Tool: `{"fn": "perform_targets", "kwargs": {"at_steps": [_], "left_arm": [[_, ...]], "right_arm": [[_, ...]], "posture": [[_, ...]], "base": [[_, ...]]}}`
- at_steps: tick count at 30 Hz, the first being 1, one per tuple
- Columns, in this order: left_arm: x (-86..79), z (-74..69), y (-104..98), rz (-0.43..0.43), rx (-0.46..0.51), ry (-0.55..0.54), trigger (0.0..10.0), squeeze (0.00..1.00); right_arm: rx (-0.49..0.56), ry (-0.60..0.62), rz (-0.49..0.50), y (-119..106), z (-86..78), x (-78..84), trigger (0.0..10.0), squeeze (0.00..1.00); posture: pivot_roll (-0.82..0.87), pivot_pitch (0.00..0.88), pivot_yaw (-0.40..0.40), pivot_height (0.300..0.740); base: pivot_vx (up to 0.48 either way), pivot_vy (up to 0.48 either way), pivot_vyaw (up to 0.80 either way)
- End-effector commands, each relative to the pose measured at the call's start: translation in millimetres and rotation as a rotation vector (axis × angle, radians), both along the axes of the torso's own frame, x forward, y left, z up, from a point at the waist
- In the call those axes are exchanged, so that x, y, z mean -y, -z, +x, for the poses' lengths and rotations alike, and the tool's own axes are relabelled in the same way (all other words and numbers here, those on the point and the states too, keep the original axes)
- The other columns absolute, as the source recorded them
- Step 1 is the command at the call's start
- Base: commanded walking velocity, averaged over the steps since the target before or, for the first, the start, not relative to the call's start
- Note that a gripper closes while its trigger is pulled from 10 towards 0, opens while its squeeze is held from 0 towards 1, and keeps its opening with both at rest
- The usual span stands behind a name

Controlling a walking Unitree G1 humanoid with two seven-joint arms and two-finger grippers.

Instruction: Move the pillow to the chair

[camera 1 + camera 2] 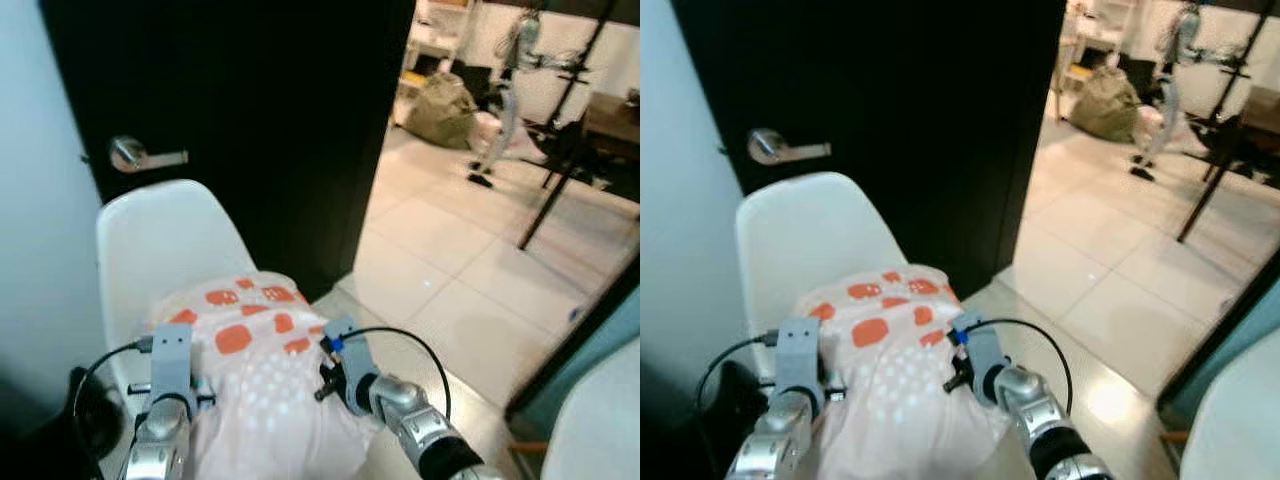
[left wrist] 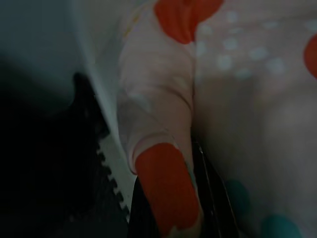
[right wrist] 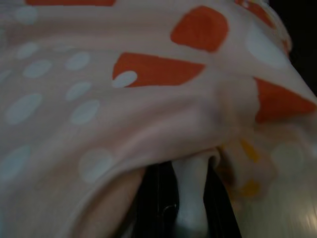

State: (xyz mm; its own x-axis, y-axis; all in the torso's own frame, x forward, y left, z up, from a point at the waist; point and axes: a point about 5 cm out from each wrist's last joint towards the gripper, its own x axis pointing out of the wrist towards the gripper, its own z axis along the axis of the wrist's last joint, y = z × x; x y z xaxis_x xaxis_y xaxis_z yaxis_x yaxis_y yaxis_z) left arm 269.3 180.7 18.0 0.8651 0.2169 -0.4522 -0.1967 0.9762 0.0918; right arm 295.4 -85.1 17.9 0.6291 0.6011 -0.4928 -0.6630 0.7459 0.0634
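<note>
Pillow (image 1: 255, 370) is pink with orange patches and white dots, held between both arms only partly over the seat of the white chair (image 1: 165, 240), still off to its right; its far end sits toward the backrest, near end comes back to the robot. Can't tell whether it rests on the seat or hangs just above.

Left gripper (image 1: 172, 375) at the pillow's left side, right gripper (image 1: 340, 365) at its right side. Left wrist view: fabric fold pinched between the jaws. Right wrist view: same, a fold clamped in the jaws. So both are clenched on the pillow.

Long axis runs away from the robot, along the seat toward the backrest. Both arms equally near. Judgement: placement nearly done; next is turn further to line the pillow up with the chair, still holding it.

Black door (image 1: 250, 110) with lever handle (image 1: 140, 155) behind the chair.
</note>
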Motion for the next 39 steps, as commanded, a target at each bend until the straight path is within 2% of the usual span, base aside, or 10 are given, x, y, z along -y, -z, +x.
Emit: {"fn": "perform_targets", "kwargs": {"at_steps": [1, 10, 15, 17, 21, 25, 27, 33, 37, 39], "left_arm": [[13.0, 2.9, -2, -0.031, 0.023, 0.038, 10.0, 0.00], [20.6, 5.5, 1, -0.040, 0.000, 0.088, 10.0, 0.00], [24.9, 4.5, 3, -0.063, 0.004, 0.114, 10.0, 0.00], [25.3, 4.4, 3, -0.069, 0.007, 0.116, 10.0, 0.00], [27.3, 5.4, 2, -0.067, 0.021, 0.133, 10.0, 0.00], [28.9, 8.5, -2, -0.062, 0.041, 0.140, 10.0, 0.00], [28.8, 9.6, -3, -0.042, 0.044, 0.149, 10.0, 0.00], [28.3, 10.6, -2, -0.042, 0.044, 0.130, 10.0, 0.00], [27.1, 10.0, -1, -0.034, 0.030, 0.117, 10.0, 0.00], [26.5, 9.5, 0, -0.033, 0.025, 0.113, 10.0, 0.00]], "right_arm": [[0.052, -0.067, 0.018, -12, 5.7, -14.0, 10.0, 0.00], [0.039, -0.093, -0.025, -7, 3.7, -14.2, 10.0, 0.00], [0.072, 0.037, -0.096, -8, 12.8, -3.1, 10.0, 0.00], [0.079, 0.051, -0.101, -8, 14.0, -1.9, 10.0, 0.00], [0.050, 0.003, -0.098, -5, 10.8, -3.2, 10.0, 0.00], [0.068, -0.056, -0.020, -11, 8.8, -11.5, 10.0, 0.00], [0.082, -0.065, -0.021, -13, 9.7, -13.4, 10.0, 0.00], [0.090, -0.070, -0.060, -11, 10.3, -13.3, 10.0, 0.00], [0.073, -0.085, -0.130, -3, 6.8, -10.6, 10.0, 0.00], [0.058, -0.096, -0.128, -1, 4.4, -10.4, 10.0, 0.00]], "posture": [[0.14, 0.000, -0.083, 0.740], [0.14, 0.000, -0.082, 0.740], [0.14, 0.000, -0.083, 0.740], [0.14, 0.000, -0.083, 0.740], [0.13, 0.000, -0.085, 0.740], [0.13, 0.000, -0.088, 0.740], [0.13, 0.000, -0.090, 0.740], [0.13, 0.000, -0.092, 0.740], [0.13, 0.000, -0.095, 0.740], [0.13, 0.000, -0.095, 0.740]], "base": [[0.000, 0.000, 0.79], [0.000, 0.000, 0.79], [0.000, 0.000, 0.64], [0.000, 0.000, 0.00], [0.000, 0.000, 0.00], [0.000, -0.075, 0.00], [0.000, -0.383, 0.39], [0.000, -0.390, 0.79], [0.000, 0.000, 0.00], [0.000, 0.000, 0.00]]}}
